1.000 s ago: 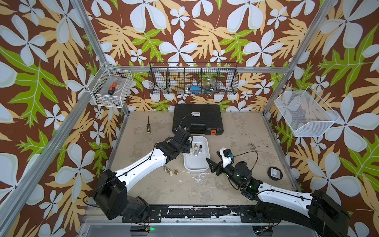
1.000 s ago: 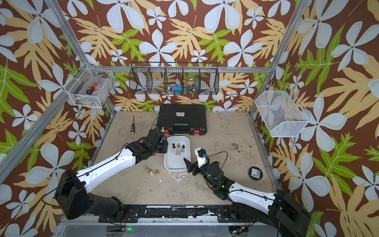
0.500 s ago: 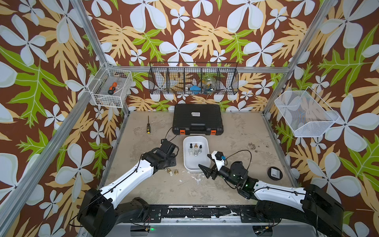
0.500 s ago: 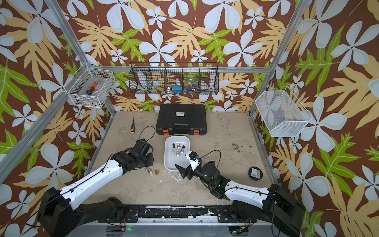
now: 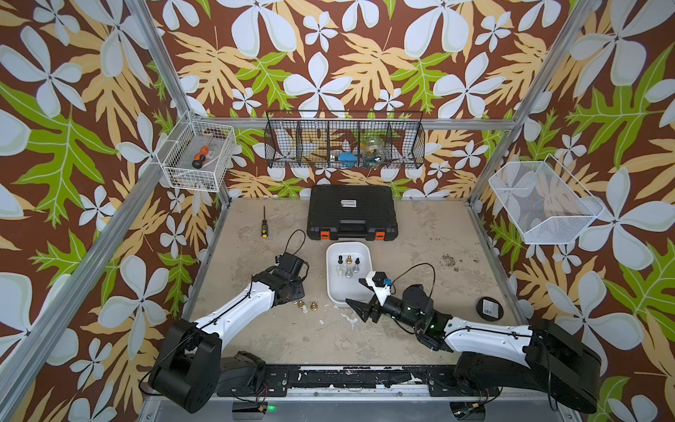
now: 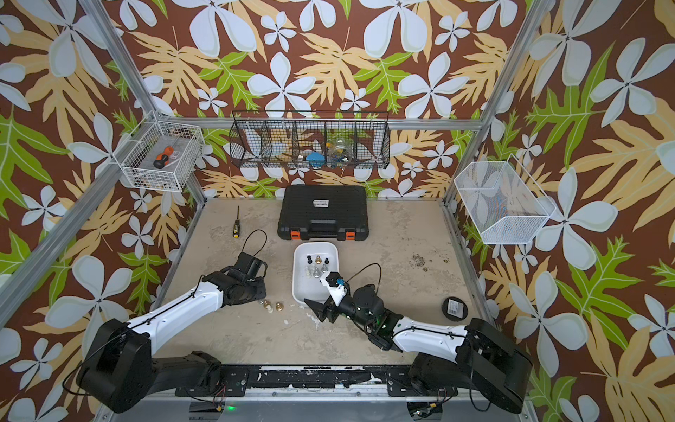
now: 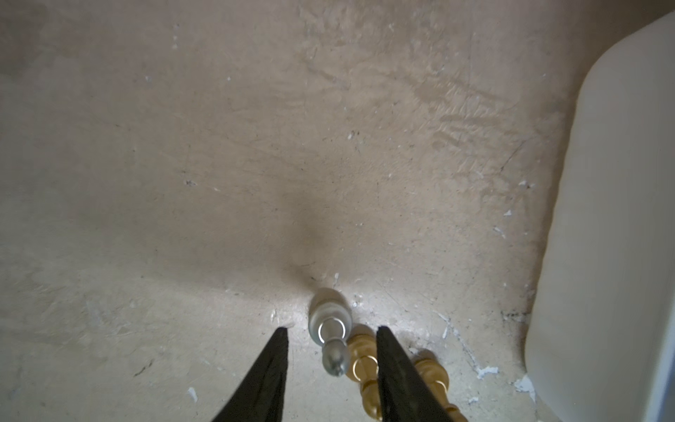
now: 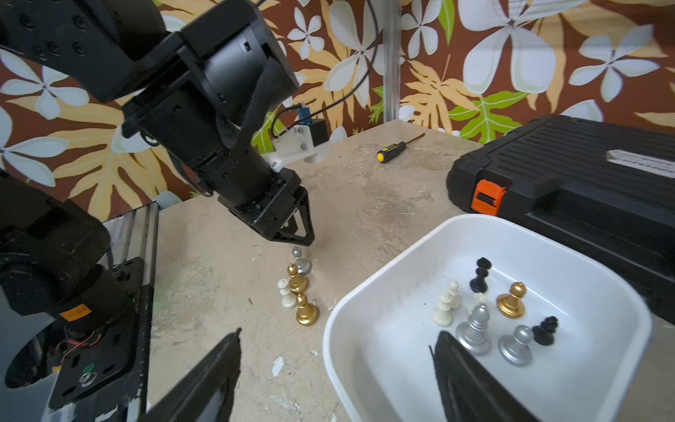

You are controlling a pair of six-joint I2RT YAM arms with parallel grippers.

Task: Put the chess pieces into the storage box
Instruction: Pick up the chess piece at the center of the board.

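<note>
left gripper point(image 7: 331, 329): its jaws are standing apart, clamped on nothing; it is hovering low over the table point(image 5: 277, 347), tips pointing down
between its jaws: a silver pawn point(image 7: 330, 316) is standing upright in the gap, touching neither finger as far as shows; a gold pawn point(image 7: 359, 350) is standing just beside it, partly hidden behind one finger
loose chess pieces point(image 5: 306, 306): four are standing in a tight cluster on the table, at eight o'clock of the storage box point(image 5: 339, 286) in both top views
right gripper point(image 8: 338, 332): its jaws are gaping wide, holding nothing; it is straddling the box wall at five o'clock
storage box: it is sitting mid-table; black, cream, silver and gold pieces are standing inside, toward twelve o'clock
black case point(image 5: 352, 212): it is lying shut at twelve o'clock of the box
screwdriver point(image 5: 263, 226): it is lying at ten o'clock
</note>
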